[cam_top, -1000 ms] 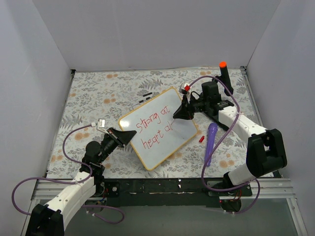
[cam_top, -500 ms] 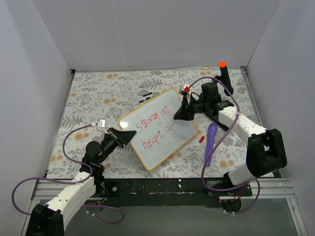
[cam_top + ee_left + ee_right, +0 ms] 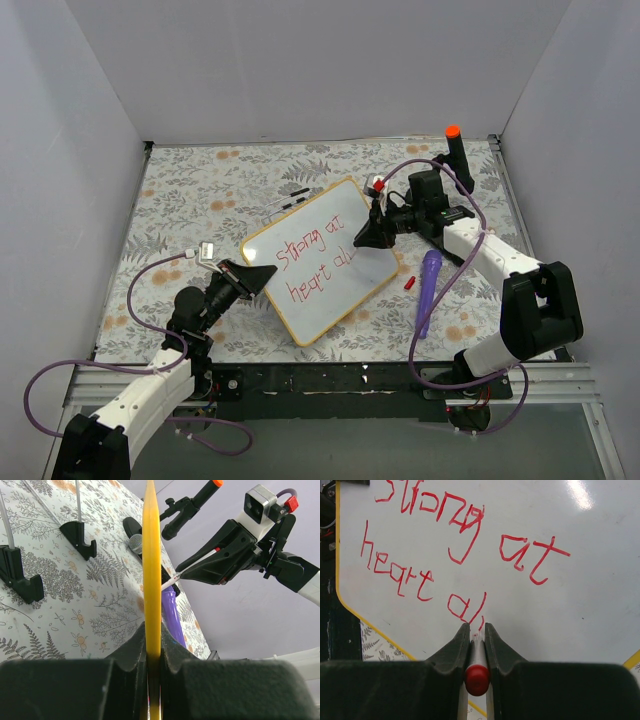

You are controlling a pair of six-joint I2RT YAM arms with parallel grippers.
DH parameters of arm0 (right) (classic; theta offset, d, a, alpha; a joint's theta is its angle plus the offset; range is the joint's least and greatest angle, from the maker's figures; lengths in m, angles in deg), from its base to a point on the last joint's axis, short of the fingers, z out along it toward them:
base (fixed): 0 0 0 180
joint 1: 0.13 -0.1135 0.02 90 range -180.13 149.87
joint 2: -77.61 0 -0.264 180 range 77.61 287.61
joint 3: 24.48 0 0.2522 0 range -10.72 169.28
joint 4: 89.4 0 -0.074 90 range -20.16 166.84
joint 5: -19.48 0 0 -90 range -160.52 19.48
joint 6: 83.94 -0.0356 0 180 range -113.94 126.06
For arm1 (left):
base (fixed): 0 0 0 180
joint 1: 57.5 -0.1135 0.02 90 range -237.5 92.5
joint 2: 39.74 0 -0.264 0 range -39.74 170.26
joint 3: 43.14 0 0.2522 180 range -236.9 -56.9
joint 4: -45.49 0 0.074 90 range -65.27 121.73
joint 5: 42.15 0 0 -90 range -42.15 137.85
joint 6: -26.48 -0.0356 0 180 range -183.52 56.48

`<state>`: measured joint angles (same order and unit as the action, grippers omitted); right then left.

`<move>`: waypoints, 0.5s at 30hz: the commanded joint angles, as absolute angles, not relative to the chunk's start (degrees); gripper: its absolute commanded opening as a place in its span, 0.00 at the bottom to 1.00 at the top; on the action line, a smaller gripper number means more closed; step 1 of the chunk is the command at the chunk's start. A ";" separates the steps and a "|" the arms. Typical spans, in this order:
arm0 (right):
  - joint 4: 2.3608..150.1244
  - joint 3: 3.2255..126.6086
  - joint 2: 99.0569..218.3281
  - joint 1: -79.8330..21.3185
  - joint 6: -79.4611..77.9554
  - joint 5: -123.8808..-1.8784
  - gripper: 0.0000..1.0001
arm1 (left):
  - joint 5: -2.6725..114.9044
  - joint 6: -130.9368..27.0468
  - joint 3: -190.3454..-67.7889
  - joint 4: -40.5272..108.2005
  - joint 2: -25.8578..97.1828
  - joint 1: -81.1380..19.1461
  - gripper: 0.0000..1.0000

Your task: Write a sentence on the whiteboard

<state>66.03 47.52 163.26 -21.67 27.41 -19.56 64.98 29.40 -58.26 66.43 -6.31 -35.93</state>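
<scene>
The whiteboard (image 3: 330, 255), white with a yellow frame, is held tilted above the middle of the table. Red writing (image 3: 313, 262) on it reads "Strong at" and "heart al" (image 3: 420, 582). My left gripper (image 3: 268, 272) is shut on the board's left edge, seen edge-on as a yellow strip (image 3: 151, 570) in the left wrist view. My right gripper (image 3: 362, 235) is shut on a red marker (image 3: 477, 672), its tip touching the board just after the "al". The marker tip (image 3: 172, 578) also shows in the left wrist view.
A purple microphone (image 3: 429, 288) lies right of the board, with a small red cap (image 3: 409, 282) beside it. A black handle with an orange tip (image 3: 455, 150) stands at the back right. Black clip feet (image 3: 79, 532) lie on the floral cloth. White walls enclose the table.
The right gripper shifted slightly along the board. The left arm has not moved.
</scene>
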 commanded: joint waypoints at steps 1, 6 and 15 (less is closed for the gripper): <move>65.67 48.78 162.78 -21.84 28.65 -20.60 0.01 | 65.08 32.19 -54.97 77.44 -7.31 -35.79 0.00; 66.03 51.77 163.65 -21.84 28.12 -21.39 0.01 | 65.34 32.19 -55.05 77.96 -6.61 -35.79 0.00; 66.64 54.41 164.97 -21.84 27.95 -22.80 0.01 | 65.26 32.01 -54.79 77.70 -6.96 -35.79 0.00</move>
